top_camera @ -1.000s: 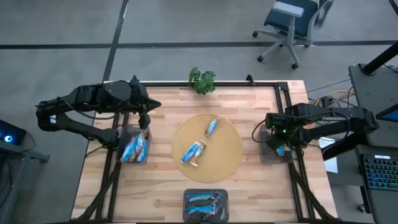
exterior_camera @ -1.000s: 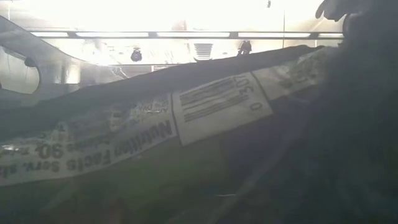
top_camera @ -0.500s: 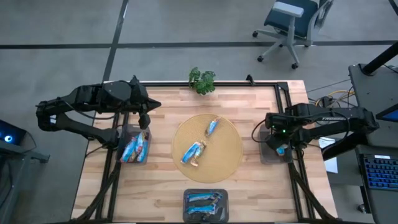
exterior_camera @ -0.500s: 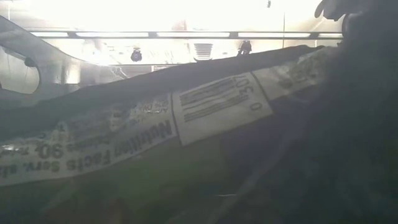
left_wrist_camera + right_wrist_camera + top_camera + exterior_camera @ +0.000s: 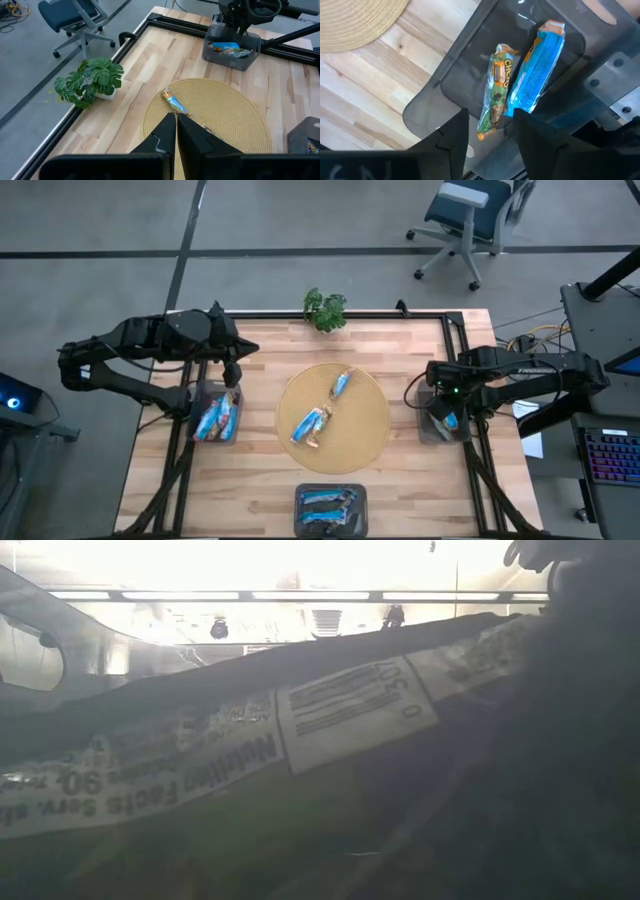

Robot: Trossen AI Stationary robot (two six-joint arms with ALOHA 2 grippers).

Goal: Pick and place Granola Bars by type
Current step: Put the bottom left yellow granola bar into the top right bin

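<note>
Several granola bars lie flat on the round woven mat (image 5: 360,435): one blue bar (image 5: 342,384) toward the far side and a blue-and-orange cluster (image 5: 311,425) near the middle. My left gripper (image 5: 176,116) is shut and empty, hovering high beyond the left bin's (image 5: 199,408) far end (image 5: 237,373). My right gripper (image 5: 491,114) is open above the right grey bin (image 5: 445,75). Below its fingers a green-orange bar (image 5: 495,95) and a blue bar (image 5: 535,70) lie in that bin. In the high view this gripper (image 5: 452,408) is at the table's right edge.
The left bin holds several blue bars (image 5: 216,418). A third grey bin (image 5: 330,508) at the near edge also holds bars. A small potted plant (image 5: 325,309) stands at the far edge. A wrapper with a nutrition label (image 5: 350,705) fills the low view.
</note>
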